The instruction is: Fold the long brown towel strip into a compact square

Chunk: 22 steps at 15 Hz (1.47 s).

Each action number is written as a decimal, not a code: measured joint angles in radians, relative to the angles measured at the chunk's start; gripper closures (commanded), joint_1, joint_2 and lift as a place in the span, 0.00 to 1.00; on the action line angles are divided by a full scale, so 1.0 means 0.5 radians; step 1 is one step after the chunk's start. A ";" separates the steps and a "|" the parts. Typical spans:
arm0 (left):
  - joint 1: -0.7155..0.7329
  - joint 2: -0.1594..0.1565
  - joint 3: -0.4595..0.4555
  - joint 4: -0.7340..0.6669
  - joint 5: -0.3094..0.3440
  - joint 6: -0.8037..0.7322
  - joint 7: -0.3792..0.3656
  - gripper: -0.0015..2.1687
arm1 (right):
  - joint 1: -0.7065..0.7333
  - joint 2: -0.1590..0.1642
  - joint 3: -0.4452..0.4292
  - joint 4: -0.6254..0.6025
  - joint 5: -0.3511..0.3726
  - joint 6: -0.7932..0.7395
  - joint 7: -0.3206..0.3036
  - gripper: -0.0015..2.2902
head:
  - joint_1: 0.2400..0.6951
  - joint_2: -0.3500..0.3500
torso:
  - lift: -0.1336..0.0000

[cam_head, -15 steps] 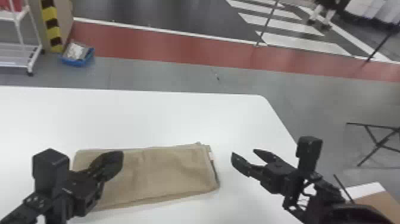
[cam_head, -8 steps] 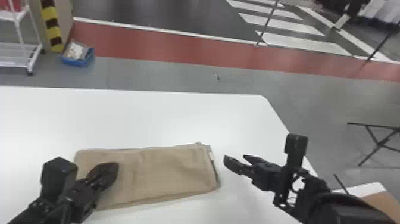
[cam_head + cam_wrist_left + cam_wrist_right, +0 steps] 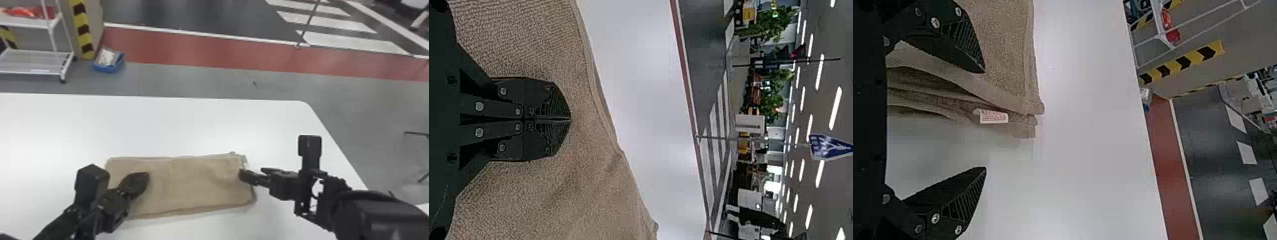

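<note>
The brown towel [image 3: 191, 185] lies folded in a layered rectangle on the white table. My left gripper [image 3: 145, 182] rests over its left part in the head view; in the left wrist view that gripper [image 3: 570, 120] is shut, its fingers together against the cloth. At the towel's right end is my right gripper [image 3: 249, 175], open. In the right wrist view the right gripper [image 3: 985, 120] has one finger over the towel's top layer and the other beside its layered edge. A small white label [image 3: 993, 117] sticks out from the layers of the towel [image 3: 1003, 55].
The white table [image 3: 198, 124] extends behind the towel, its rounded far right corner beyond my right arm. On the floor past it stand a white cart [image 3: 35, 62] and a blue box [image 3: 108, 63].
My right gripper has moved left, from beside the towel to its right end. The left gripper has moved down onto the cloth. The towel looks unmoved.
</note>
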 measured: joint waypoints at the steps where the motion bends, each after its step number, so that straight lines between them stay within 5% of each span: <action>1: 0.003 0.002 0.004 -0.004 0.003 0.001 -0.001 0.61 | -0.027 0.001 0.018 0.021 0.002 0.033 -0.005 0.10 | 1.00 0.18 | 0.07; 9: -0.035 -0.017 -0.003 0.007 0.030 0.030 -0.014 0.61 | -0.197 0.002 0.202 0.157 0.039 0.200 -0.045 0.23 | 1.00 0.24 | 0.07; 13: -0.067 -0.024 -0.011 0.035 0.031 0.034 -0.017 0.61 | -0.267 0.002 0.234 0.231 0.038 0.215 -0.023 0.42 | 1.00 0.25 | 0.07; 18: -0.133 -0.049 -0.046 0.091 0.033 0.064 -0.023 0.61 | -0.250 0.001 0.201 0.155 -0.029 0.171 0.032 0.45 | 1.00 0.26 | 0.07; 22: -0.190 -0.114 -0.106 0.166 0.026 0.098 -0.023 0.61 | -0.225 0.015 0.153 -0.064 -0.214 0.214 0.008 0.45 | 1.00 0.26 | 0.07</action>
